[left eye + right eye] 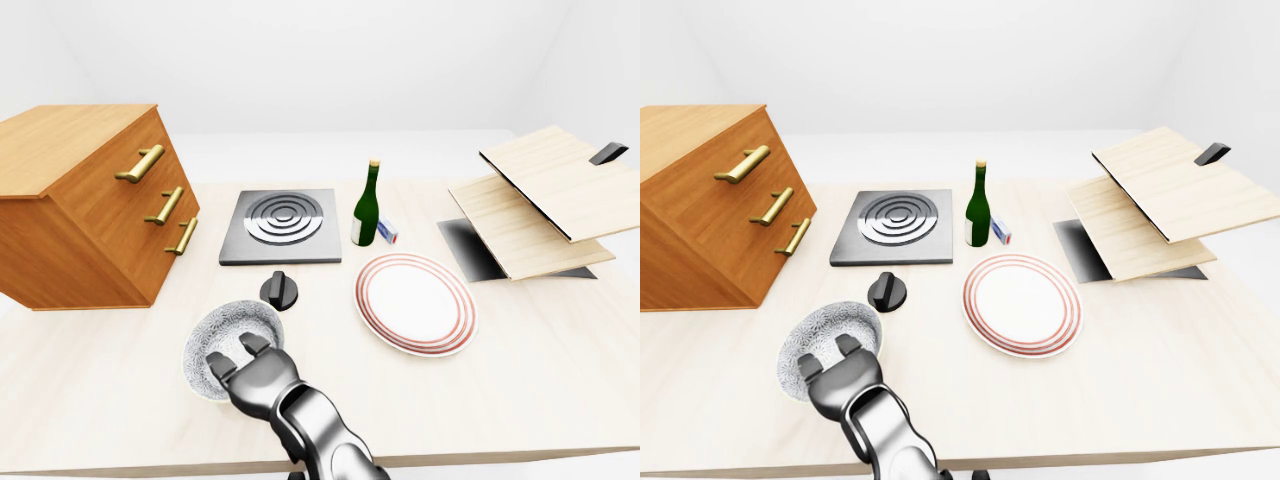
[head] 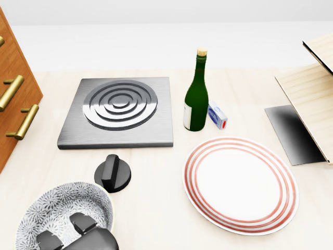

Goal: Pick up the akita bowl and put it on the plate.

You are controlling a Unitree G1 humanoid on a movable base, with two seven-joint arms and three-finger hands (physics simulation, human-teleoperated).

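The akita bowl [image 2: 65,202], white with a grey speckled pattern, rests on the light wooden table at the lower left of the head view. My right hand [image 2: 65,233] comes up from the bottom edge, and two dark fingers [image 2: 82,221] hook over the bowl's near rim into its inside. The thumb is hidden, so the grip on the rim cannot be judged. The plate [image 2: 239,185], white with red rings, lies bare to the right of the bowl. My left hand does not show in any view.
A black knob [image 2: 113,173] sits just above the bowl. Further up are a steel burner plate [image 2: 118,110], a green bottle [image 2: 196,94] and a small white box [image 2: 217,115]. A wooden drawer cabinet [image 1: 90,210] stands left; stacked boards [image 1: 530,200] right.
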